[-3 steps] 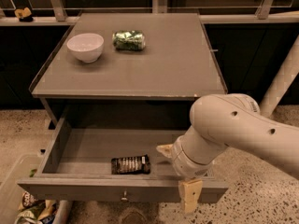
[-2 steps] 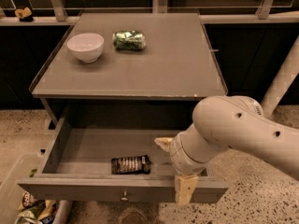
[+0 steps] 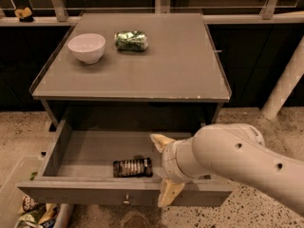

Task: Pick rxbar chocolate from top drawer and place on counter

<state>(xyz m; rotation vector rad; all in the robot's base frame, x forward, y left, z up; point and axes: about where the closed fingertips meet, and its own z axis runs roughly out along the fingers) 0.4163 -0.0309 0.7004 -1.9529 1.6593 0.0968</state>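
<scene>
Gripper [image 3: 165, 168] hung over the open top drawer [image 3: 76, 193], jaws spread wide and empty, just right of the rxbar chocolate [image 3: 132, 167] lying on the drawer floor.

White rounded arm [image 3: 237, 160], tan-fingered hand [image 3: 157, 171] at top drawer [image 3: 76, 192].

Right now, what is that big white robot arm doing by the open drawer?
The robot's gripper is at the right side of the open top drawer, fingers spread wide, just beside the rxbar chocolate lying inside it. It has not grabbed the bar yet. Up on the counter sit a white bowl and a green can.
</scene>
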